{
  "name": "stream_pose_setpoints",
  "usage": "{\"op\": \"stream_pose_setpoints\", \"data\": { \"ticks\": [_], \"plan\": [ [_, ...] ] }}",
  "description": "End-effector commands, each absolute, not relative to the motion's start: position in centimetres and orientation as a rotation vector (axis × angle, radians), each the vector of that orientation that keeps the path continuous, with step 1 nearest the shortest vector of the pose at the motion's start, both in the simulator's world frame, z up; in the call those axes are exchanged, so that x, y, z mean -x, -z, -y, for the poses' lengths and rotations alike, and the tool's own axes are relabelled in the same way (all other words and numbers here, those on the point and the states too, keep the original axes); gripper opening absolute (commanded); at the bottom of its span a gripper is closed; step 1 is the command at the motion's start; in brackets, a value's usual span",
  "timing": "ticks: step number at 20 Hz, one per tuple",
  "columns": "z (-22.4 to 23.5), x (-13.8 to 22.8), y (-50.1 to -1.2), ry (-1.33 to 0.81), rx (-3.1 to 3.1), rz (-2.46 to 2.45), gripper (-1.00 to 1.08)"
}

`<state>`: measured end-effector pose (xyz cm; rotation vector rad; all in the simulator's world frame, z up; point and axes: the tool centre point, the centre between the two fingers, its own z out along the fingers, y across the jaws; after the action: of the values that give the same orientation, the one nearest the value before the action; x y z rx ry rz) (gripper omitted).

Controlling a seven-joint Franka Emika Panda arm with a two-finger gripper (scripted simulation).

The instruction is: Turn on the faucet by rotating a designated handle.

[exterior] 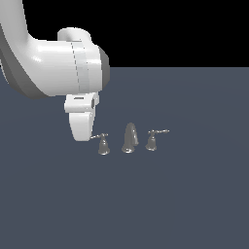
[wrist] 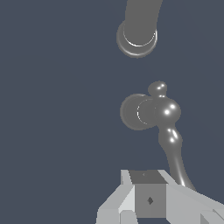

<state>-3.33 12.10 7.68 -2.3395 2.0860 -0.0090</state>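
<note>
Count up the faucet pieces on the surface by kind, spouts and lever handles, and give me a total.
Spout: 1
Lever handles: 2, the handle with the nearly level lever, next to the gripper, and the twin handle whose lever is also nearly level
Total: 3 pieces, all shiny grey metal

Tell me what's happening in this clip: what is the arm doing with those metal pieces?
A white simulated arm has its end effector down at a three-piece faucet on a flat dark surface. It is at the handle on the exterior view's left, right by the tip of its nearly level lever. The wrist view shows the lever reaching the end effector's edge; whether they touch is unclear. The spout and the other handle stand apart, untouched.
</note>
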Motion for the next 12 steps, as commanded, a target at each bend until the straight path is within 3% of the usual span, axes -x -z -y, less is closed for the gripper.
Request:
{"op": "stream_pose_setpoints", "data": {
  "ticks": [1, 12],
  "plan": [
    [-11.9, 4.2, -7.7, 0.006, 2.344, -2.086, -1.0],
    [-11.0, 7.9, -7.7, 0.001, 2.356, -2.078, -1.0]
  ]
}}
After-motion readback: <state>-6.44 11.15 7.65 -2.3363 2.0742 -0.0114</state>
